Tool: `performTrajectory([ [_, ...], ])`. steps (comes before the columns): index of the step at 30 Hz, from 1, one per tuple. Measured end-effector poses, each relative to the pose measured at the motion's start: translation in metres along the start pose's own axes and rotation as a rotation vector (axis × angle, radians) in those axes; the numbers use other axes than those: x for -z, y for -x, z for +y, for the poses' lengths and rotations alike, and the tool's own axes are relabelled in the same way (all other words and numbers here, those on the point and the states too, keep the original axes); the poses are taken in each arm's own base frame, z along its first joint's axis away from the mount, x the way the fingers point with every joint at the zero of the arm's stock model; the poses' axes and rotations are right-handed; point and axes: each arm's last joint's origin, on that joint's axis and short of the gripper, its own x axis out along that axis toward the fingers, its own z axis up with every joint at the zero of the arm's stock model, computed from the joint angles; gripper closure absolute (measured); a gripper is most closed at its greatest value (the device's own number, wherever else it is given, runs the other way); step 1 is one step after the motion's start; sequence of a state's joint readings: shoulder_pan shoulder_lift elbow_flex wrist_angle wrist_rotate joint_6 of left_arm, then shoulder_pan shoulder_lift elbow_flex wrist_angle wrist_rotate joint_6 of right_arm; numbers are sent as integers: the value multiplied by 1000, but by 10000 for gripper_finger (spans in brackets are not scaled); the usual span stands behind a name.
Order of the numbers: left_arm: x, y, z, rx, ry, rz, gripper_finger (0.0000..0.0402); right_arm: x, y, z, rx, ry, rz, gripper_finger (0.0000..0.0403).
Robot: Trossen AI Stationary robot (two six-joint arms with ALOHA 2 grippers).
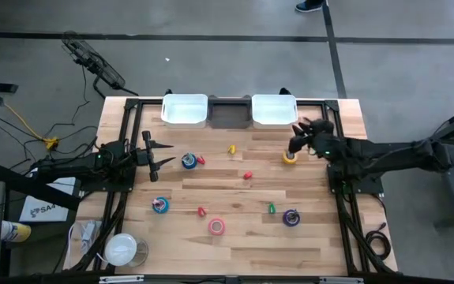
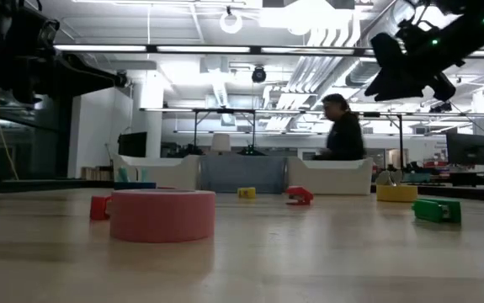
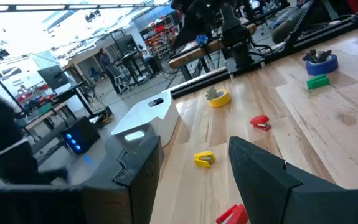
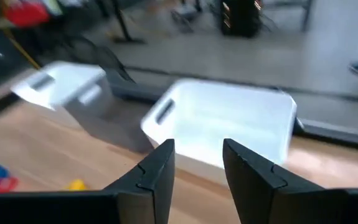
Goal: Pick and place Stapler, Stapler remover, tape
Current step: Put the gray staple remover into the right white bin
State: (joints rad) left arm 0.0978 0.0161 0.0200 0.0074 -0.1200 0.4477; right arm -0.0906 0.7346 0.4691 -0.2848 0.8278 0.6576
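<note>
While the left arm just sits at the surface's left edge, the action in the high view is all on the right: the right gripper (image 1: 299, 136) hovers right above the yellow ring-shaped tape roll (image 1: 290, 157), between it and the white plastic bin (image 1: 274, 110) at the back of the wooden surface (image 1: 234, 237). That roll lies just in front of the gripper, so the right arm is clearly the nearer one. The left gripper (image 1: 158, 155) hangs just beside a blue tape roll (image 1: 189, 161).

Low view: the right gripper (image 2: 406, 71) is up in the air, well above the yellow roll (image 2: 396, 193), which lies flat on the surface.

Left wrist view: the left gripper's fingers (image 3: 272, 174) stand apart with nothing between them. The yellow roll (image 3: 218, 98) is well across the surface from here.

Right wrist view: the right gripper (image 4: 197, 165) has a narrow gap between its fingers, empty, aimed at the white bin (image 4: 228, 124). The yellow roll isn't in this shot. My guess is it has to tip down and back toward the roll to grab it.
</note>
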Motion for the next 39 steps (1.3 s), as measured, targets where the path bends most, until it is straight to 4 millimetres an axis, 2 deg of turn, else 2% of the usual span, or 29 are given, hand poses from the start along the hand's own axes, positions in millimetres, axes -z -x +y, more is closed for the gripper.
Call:
performTrajectory([
  [6,0,0,0,0,0,0,215,6,-12,13,128,-5,187,275],
  [15,0,0,0,0,0,0,215,35,-27,18,201,-10,417,275],
  [21,0,0,0,0,0,0,215,43,-32,20,209,1,490,275],
  [30,0,0,0,0,0,0,215,45,-32,21,186,45,532,272],
  [36,0,0,0,0,0,-1,215,43,-35,18,187,65,551,231],
  [39,0,0,0,0,0,0,215,41,-42,12,158,44,650,202],
])
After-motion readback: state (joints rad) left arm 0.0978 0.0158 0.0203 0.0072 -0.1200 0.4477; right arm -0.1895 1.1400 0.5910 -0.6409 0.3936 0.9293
